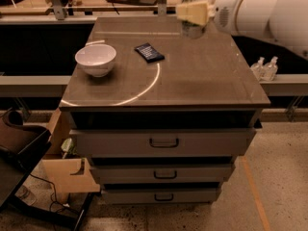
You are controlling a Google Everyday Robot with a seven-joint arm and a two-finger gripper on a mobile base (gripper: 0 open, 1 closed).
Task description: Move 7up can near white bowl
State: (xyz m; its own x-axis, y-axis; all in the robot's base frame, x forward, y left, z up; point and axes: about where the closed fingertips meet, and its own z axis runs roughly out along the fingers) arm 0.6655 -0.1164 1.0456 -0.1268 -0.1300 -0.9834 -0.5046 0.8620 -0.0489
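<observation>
claw (193,12): at 1 o'clock over the worktop (202,76), carried on a white arm (260,8) that enters from 2 o'clock; clamped across the middle of the 7up can.
7up can (194,29): upright in the claw, blurred, label not readable; its base is clear of the surface; well apart from the white bowl.
white bowl (96,59): upright on the worktop at 9 o'clock, near the left edge.
dark blue packet (149,52): flat, at 11 o'clock, between bowl and can, touching neither.
drawers (163,142): three, stacked under the worktop.
two small bottles (264,67): beyond the right edge, at 3 o'clock.
</observation>
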